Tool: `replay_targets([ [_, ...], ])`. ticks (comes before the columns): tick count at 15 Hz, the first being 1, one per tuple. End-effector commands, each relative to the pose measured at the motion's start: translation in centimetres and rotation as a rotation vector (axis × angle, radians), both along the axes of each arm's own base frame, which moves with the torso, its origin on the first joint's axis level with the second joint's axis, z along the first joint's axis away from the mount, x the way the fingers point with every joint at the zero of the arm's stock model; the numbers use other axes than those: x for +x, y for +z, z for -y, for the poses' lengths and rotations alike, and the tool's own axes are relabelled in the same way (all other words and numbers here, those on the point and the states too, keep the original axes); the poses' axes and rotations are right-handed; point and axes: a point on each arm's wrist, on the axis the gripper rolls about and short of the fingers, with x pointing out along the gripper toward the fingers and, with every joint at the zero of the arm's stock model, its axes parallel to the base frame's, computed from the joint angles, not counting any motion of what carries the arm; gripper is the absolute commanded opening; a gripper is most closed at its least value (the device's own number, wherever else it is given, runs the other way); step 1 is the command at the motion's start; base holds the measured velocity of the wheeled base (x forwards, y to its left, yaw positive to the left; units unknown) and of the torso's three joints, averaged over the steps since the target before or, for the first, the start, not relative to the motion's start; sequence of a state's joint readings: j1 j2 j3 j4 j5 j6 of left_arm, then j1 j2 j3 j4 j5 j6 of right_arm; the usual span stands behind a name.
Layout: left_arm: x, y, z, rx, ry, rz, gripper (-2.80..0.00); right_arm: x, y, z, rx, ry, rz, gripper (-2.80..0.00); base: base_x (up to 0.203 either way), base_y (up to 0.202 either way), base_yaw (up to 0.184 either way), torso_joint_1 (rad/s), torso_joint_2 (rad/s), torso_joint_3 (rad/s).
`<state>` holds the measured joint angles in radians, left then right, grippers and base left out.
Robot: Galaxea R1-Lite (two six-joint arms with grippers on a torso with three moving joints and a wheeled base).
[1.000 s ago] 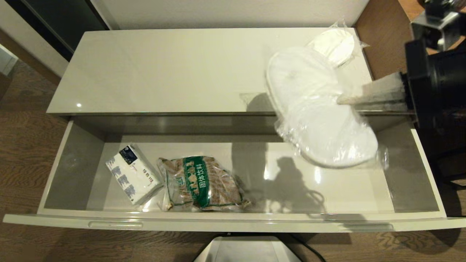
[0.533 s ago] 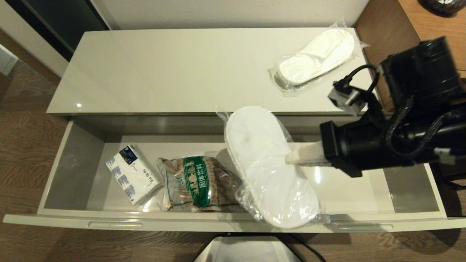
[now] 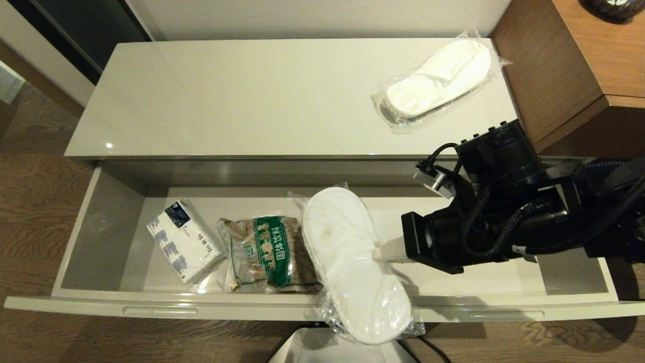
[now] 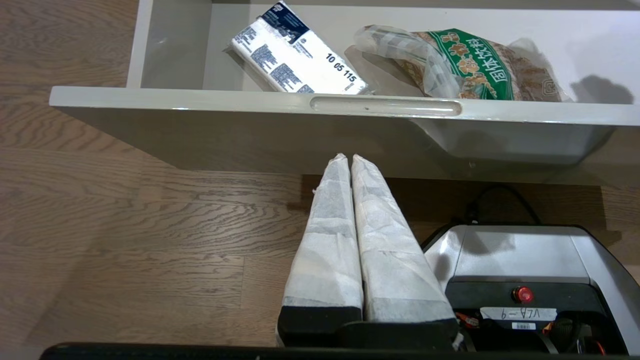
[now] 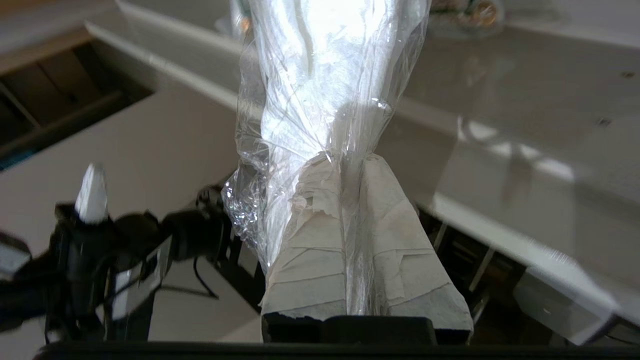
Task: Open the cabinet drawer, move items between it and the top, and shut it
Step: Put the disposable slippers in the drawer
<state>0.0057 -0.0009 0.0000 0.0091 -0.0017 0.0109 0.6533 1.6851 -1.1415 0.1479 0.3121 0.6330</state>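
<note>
The cabinet drawer [image 3: 227,306] is pulled wide open below the glossy cream top [image 3: 242,101]. My right gripper [image 3: 377,252] reaches in over the drawer's right half and is shut on the plastic bag of one white slipper [image 3: 352,262]. That slipper hangs slanted, its lower end out past the drawer's front rim. In the right wrist view the crinkled bag [image 5: 325,75] is pinched between the fingers of the right gripper [image 5: 345,160]. The other bagged slipper [image 3: 438,80] lies on the top at the back right. My left gripper [image 4: 347,159] is shut and empty, low in front of the drawer.
A white-and-blue tissue pack [image 3: 184,241] and a clear bag of brown pieces with a green label [image 3: 274,254] lie in the drawer's left half, the bag beside the held slipper. A taller brown desk [image 3: 579,65] stands right of the cabinet. The robot's base [image 3: 342,348] sits under the drawer front.
My right arm has swung from beside the cabinet top down and leftward into the drawer, carrying the bagged slipper with it. The second slipper on the top is uncovered again.
</note>
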Motion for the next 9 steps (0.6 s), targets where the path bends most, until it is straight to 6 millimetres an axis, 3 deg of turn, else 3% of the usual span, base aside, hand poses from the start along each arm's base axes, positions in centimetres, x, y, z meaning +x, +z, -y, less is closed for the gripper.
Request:
replay_targets([
  [1, 0.0, 0.0, 0.0, 0.0, 0.001, 0.001, -2.8, 1.6, -1.5, 0.2, -0.013, -0.036, -0.034, -2.8, 0.0, 0.0, 0.0, 0.0, 0.0, 0.0],
  [7, 0.0, 0.0, 0.0, 0.0, 0.001, 0.001, -2.8, 3.4, -3.4, 0.3, -0.034, -0.082, -0.097, -2.8, 0.0, 0.0, 0.0, 0.0, 0.0, 0.0],
  [8, 0.0, 0.0, 0.0, 0.0, 0.001, 0.001, -2.8, 3.8, -3.6, 0.6, -0.035, -0.097, -0.102, -2.13, 0.0, 0.0, 0.0, 0.0, 0.0, 0.0],
  [9, 0.0, 0.0, 0.0, 0.0, 0.001, 0.001, -2.8, 4.1, -3.7, 0.8, -0.032, -0.11, -0.099, 0.0, 0.0, 0.0, 0.0, 0.0, 0.0, 0.0],
])
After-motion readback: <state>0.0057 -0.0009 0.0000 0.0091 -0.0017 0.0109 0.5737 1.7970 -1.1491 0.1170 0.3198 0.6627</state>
